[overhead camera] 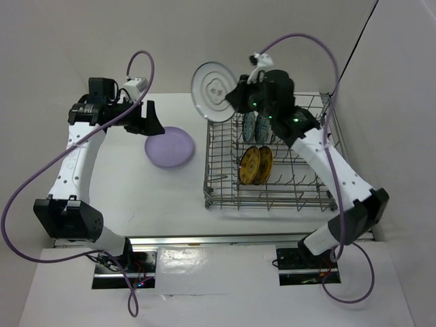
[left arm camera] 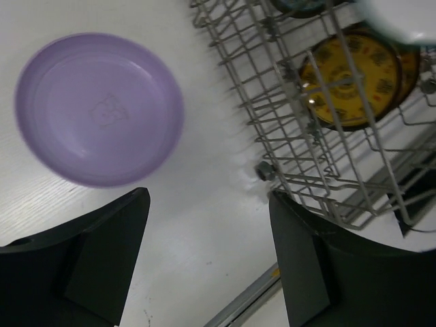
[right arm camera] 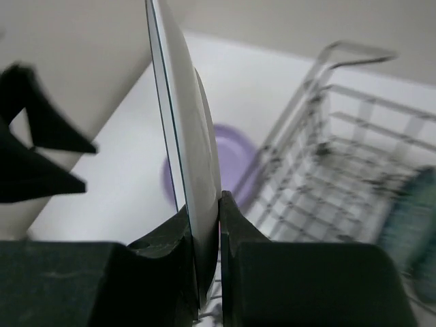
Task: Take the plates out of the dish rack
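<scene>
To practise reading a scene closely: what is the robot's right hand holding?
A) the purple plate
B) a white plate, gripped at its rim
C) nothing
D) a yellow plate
B: the right hand is clamped on the rim of the white plate, held above the rack, while the yellow plates stand in the rack and the purple plate lies on the table.

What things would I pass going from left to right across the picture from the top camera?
Left hand → purple plate → white plate, held up in the air → yellow plates
</scene>
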